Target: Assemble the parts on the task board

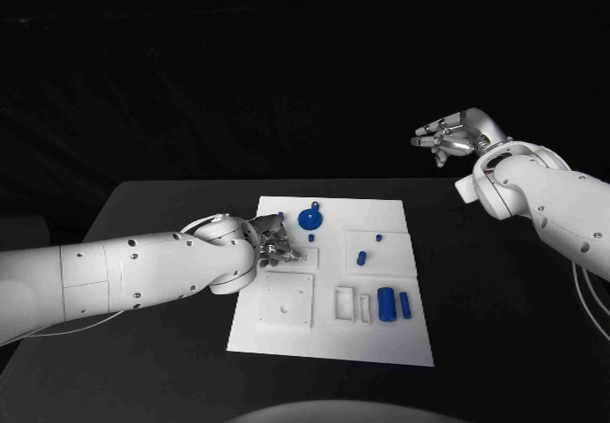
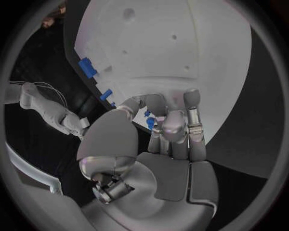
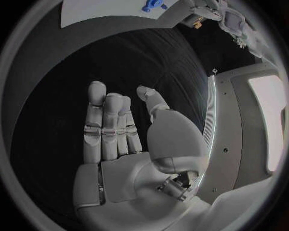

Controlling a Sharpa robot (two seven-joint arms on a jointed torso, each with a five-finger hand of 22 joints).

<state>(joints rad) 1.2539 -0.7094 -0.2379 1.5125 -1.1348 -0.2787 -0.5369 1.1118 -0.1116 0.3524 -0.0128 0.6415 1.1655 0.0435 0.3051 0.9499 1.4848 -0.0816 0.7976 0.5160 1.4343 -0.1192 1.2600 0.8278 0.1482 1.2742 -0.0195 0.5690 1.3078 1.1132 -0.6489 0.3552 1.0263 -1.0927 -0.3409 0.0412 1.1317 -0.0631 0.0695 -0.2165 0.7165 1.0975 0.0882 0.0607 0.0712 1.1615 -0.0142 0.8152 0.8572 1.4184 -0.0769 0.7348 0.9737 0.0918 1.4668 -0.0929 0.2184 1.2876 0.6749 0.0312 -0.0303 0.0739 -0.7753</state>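
On the black table (image 1: pixel 166 203), with darkness behind, we judge an early step: our left hand (image 1: pixel 273 242), fingers curled over the task board (image 1: pixel 382 335), pinches a small blue part (image 2: pixel 150 122) and must next seat it, while our right hand (image 1: pixel 449 134) hovers open, holding nothing.

White task board (image 1: pixel 382 339) flat mid-table, small blue parts (image 1: pixel 385 304) scattered on top

The right hand (image 3: pixel 129 144) is held up with nothing in it, fingers (image 3: pixel 105 127) straight and close together, thumb set apart. Beyond it, the dark tabletop (image 3: pixel 120 57) is seen, with the white task board (image 3: pixel 102 12) carrying a blue part (image 3: pixel 153 5).
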